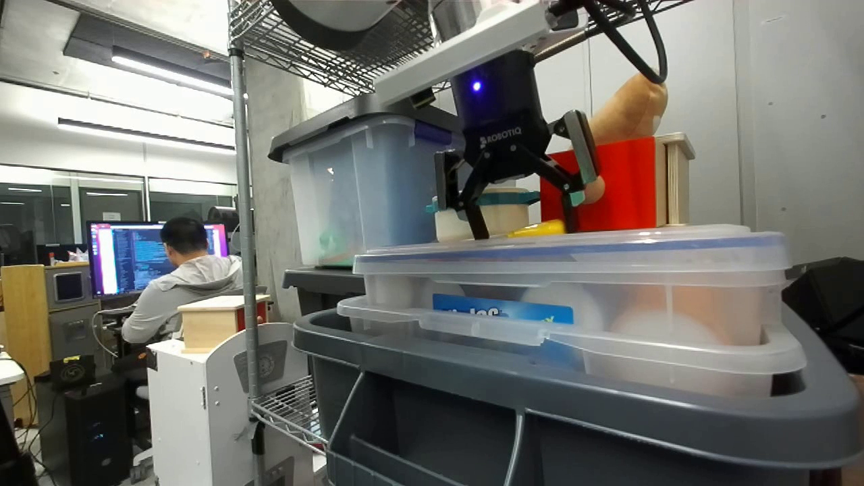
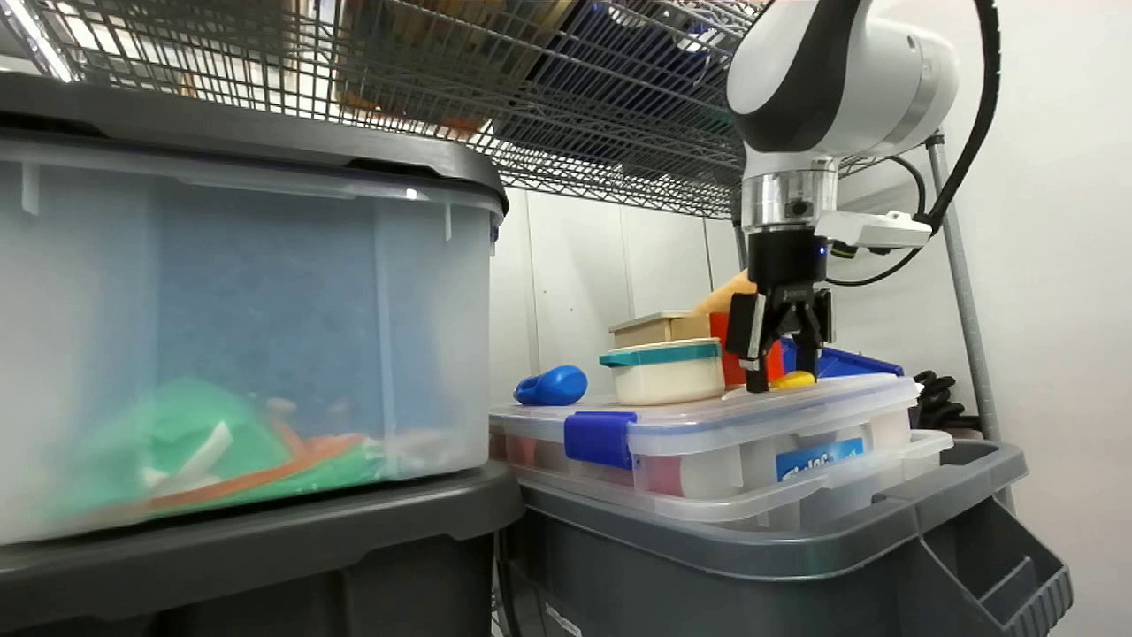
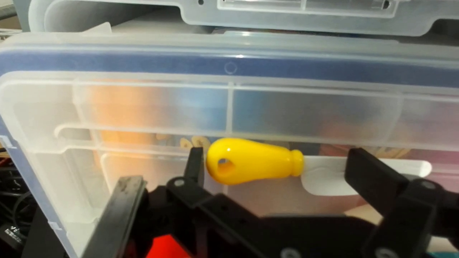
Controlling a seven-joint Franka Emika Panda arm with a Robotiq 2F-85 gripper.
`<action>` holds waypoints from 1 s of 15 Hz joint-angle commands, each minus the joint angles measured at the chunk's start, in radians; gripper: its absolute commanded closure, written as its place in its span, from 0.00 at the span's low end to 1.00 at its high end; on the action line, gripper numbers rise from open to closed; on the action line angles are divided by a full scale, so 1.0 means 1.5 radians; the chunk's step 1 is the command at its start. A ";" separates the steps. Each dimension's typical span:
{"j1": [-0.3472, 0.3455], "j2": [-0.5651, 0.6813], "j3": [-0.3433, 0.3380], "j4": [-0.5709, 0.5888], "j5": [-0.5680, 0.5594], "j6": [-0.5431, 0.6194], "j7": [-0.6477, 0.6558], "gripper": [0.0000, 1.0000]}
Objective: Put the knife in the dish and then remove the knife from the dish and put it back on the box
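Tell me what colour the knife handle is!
Yellow. The knife handle shows best in the wrist view.

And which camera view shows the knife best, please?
The wrist view: it looks down on the knife, showing the whole yellow handle and much of the white blade, partly behind a gripper finger. In both exterior views, the knife looks small, mainly yellow handle.

Overall illumination is bright. In an exterior view, the long white ceiling tubes [image 1: 173, 76] are overexposed, and a small violet-blue indicator light [image 1: 477, 86] appears as a saturated spot. The front recess [image 1: 452, 415] of the large dark-grey plastic tub [image 1: 607, 407] lies in shadow. In the wrist view, the glossy yellow-handled, white-bladed knife [image 3: 315, 173] is sharply rendered with a point highlight; white glints mark the wide, shallow translucent plastic box [image 3: 272, 111], through which detail blurs.
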 commanded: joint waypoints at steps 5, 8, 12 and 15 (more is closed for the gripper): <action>-0.002 0.020 -0.001 0.017 0.014 0.007 -0.019 0.09; -0.003 0.020 -0.002 0.020 0.016 0.005 -0.018 0.23; -0.007 0.018 -0.002 0.024 0.016 0.003 -0.018 0.50; -0.007 0.016 -0.002 0.025 0.018 0.001 -0.018 0.50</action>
